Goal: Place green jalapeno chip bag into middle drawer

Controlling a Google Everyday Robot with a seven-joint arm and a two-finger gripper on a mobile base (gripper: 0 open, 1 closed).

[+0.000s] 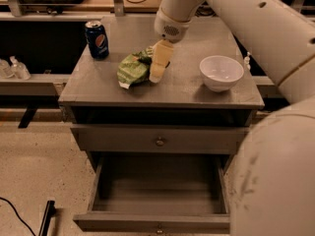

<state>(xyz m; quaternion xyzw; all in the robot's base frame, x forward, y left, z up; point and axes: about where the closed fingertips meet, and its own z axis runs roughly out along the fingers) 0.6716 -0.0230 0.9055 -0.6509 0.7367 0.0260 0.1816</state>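
Observation:
The green jalapeno chip bag lies crumpled on the grey cabinet top, left of centre. My gripper hangs from the white arm and reaches down right at the bag's right edge, its cream fingers covering part of the bag. The middle drawer stands pulled out below, a shallow grey box with nothing in it, its knob at the front edge.
A blue soda can stands at the back left of the top. A white bowl sits at the right. The upper drawer front with a round knob is closed. My arm's body fills the right side.

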